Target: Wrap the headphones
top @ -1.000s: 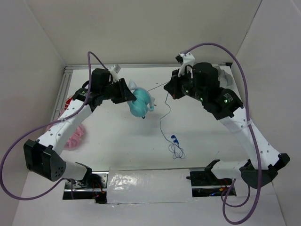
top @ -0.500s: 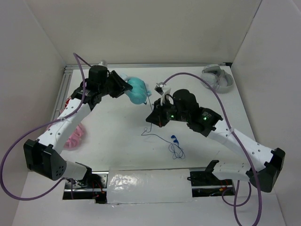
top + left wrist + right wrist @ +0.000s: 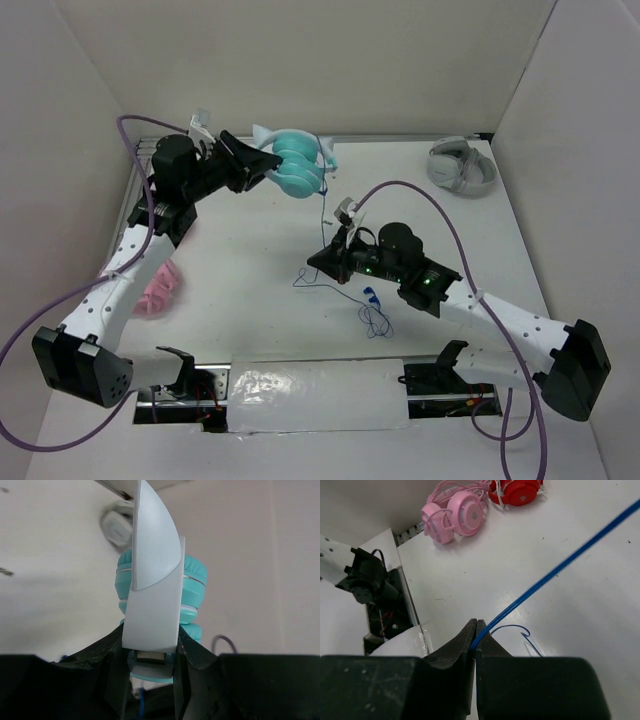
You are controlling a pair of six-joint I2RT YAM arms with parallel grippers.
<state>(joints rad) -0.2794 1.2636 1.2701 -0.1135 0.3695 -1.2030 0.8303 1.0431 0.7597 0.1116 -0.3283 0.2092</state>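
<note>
The teal headphones [image 3: 295, 172] with the white cat-ear headband hang in the air near the back of the table. My left gripper [image 3: 256, 166] is shut on the headband [image 3: 150, 590], one black finger on each side, with the teal ear cups [image 3: 192, 580] beyond it. The thin blue cable [image 3: 324, 210] drops from the headphones to my right gripper [image 3: 318, 262], well above the table's middle. That gripper [image 3: 476, 626] is shut on the cable [image 3: 555, 570], which runs taut up and to the right. The cable's loose end [image 3: 374, 318] lies coiled on the table.
Grey-white headphones [image 3: 462, 165] lie at the back right corner. Pink headphones [image 3: 160, 290] lie at the left edge, partly under my left arm; pink [image 3: 455, 512] and red headphones [image 3: 517, 490] also show in the right wrist view. White walls enclose the table on three sides.
My left arm has lifted the headphones almost straight up. My right arm has swung from the back right down over the table's middle, with the cable in its jaws.
</note>
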